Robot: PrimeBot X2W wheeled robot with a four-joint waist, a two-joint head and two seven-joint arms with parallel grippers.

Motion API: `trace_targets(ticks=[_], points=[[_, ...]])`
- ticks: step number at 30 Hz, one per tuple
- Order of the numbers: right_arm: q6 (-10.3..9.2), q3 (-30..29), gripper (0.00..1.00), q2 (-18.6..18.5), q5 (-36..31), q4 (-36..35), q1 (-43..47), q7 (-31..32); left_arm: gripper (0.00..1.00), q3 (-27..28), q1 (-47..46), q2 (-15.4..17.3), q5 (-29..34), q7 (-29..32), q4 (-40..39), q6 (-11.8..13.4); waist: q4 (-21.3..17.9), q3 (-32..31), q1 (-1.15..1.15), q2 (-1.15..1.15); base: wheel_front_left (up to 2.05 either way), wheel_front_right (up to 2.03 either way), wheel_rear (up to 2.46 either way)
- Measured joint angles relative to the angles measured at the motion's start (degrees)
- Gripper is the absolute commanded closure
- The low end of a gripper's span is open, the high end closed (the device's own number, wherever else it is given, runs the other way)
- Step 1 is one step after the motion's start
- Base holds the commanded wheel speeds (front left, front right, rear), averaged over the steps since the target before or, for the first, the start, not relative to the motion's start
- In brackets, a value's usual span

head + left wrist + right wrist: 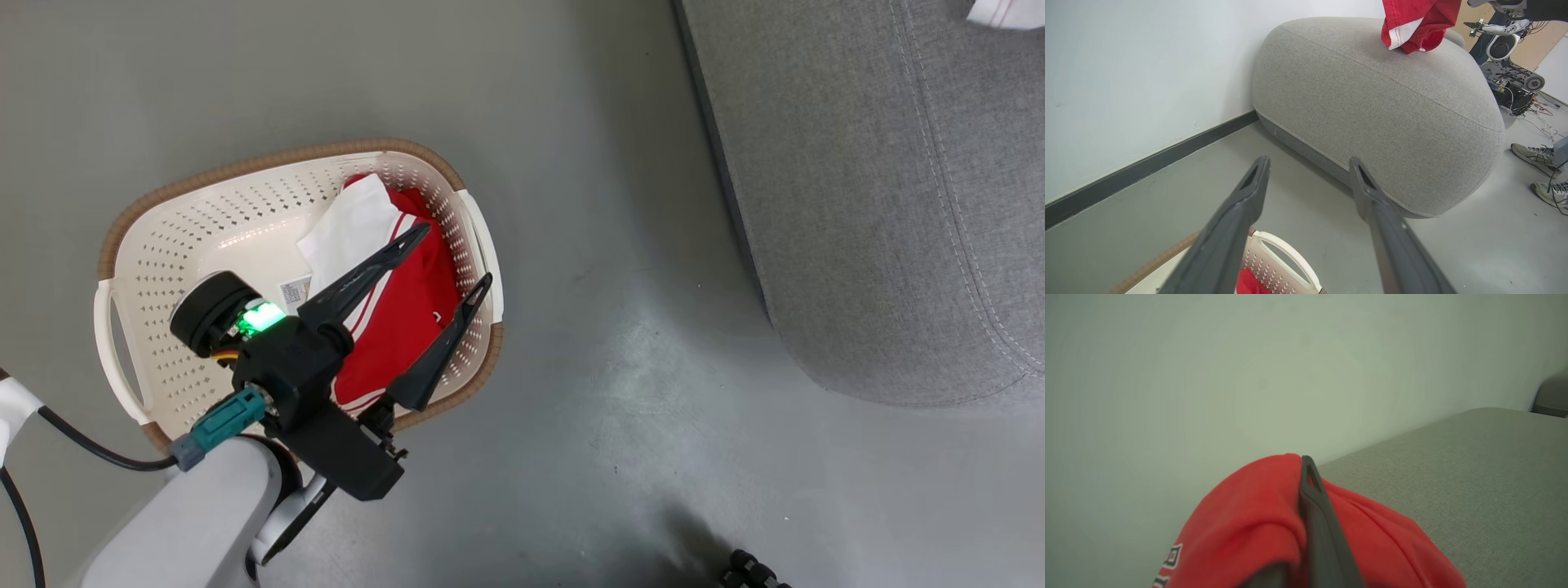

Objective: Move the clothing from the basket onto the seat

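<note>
Red shorts (pixel 400 318), likely soft and light, lie crumpled inside the basket (pixel 269 159)
Your left gripper (pixel 456 255) hovers spread wide above the basket; pinch a raised fold, since thin cloth may slip. Your right gripper (pixel 1308 473) is clamped on the jersey (pixel 1249 522), over the seat (pixel 1474 477), well apart from the basket

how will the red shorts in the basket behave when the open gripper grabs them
Likely floppy: the shorts lie crumpled and folded in the basket, so they should drape and dangle from a pinch. Probably light, like the jersey bunched limply in the right gripper. A trailing edge might catch on the basket wall.
</note>
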Motion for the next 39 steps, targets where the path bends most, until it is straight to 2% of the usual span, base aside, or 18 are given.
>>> trace_targets(ticks=[8,18,21,23,24,25,26,27,28,29,39], points=[[0.34,0.93,1.0,0.94,0.37,9.34,0.08,0.31,0.0,-0.02,-0.03,-0.01,-0.04,-0.34,1.15,0.0,-0.12,-0.45,0.0,0.0,0.0,0.0,0.0],[1.27,2.07,1.0,0.89,1.72,19.19,0.12,6.83,0.0,-0.46,-0.03,-0.51,-0.43,-0.65,2.46,0.0,-0.46,-2.39,-0.01,0.0,0.0,0.0,0.0],[1.67,2.9,0.87,0.64,1.76,21.24,0.12,8.7,0.0,-0.59,-0.03,-0.79,-0.59,-0.94,2.86,0.0,-0.47,-3.01,-0.01,0.0,0.0,0.0,0.0],[1.76,3.37,0.73,0.48,1.76,22.32,0.1,9.55,0.0,-0.7,-0.03,-0.94,-1.02,-1.01,3.3,0.0,-0.46,-3.45,-0.01,0.0,0.0,0.0,0.0],[1.77,3.79,0.59,0.23,1.75,22.92,0.04,10.06,0.0,-0.73,-0.03,-1.1,-1.58,-1.1,3.53,0.0,-0.43,-3.89,-0.01,0.0,0.0,0.0,0.0],[1.78,4.07,0.34,0.04,1.74,23.16,0.02,10.17,0.0,-0.75,-0.03,-1.19,-1.59,-1.22,3.59,-0.01,-0.41,-4.1,-0.01,0.0,0.0,0.0,0.0],[1.86,4.38,0.18,-0.14,1.7,23.43,-0.03,10.17,0.0,-0.76,-0.03,-1.33,-1.59,-1.53,3.79,0.0,-0.39,-4.32,-0.01,0.0,0.0,0.0,0.0],[1.94,4.71,0.07,-0.31,1.57,23.72,-0.1,10.21,0.0,-0.77,-0.03,-1.46,-1.62,-1.53,3.97,0.0,-0.38,-4.55,-0.01,0.0,0.0,0.0,0.0],[2.13,5.08,0.07,-0.45,1.41,23.93,-0.16,10.43,0.0,-0.77,-0.03,-1.6,-1.71,-1.58,4.16,0.0,-0.37,-4.79,-0.01,0.0,0.0,0.0,0.0],[2.23,5.44,0.0,-0.56,1.27,24.04,-0.23,10.61,0.0,-0.77,-0.02,-1.74,-1.82,-1.59,4.3,0.0,-0.37,-5.04,-0.01,0.0,0.0,0.0,0.0],[2.25,10.84,0.0,-0.48,-0.12,24.93,1.5,10.54,0.0,-0.88,0.19,-2.66,-2.47,-3.09,7.87,0.0,-0.69,-8.58,-0.01,0.0,0.0,0.0,0.0]])
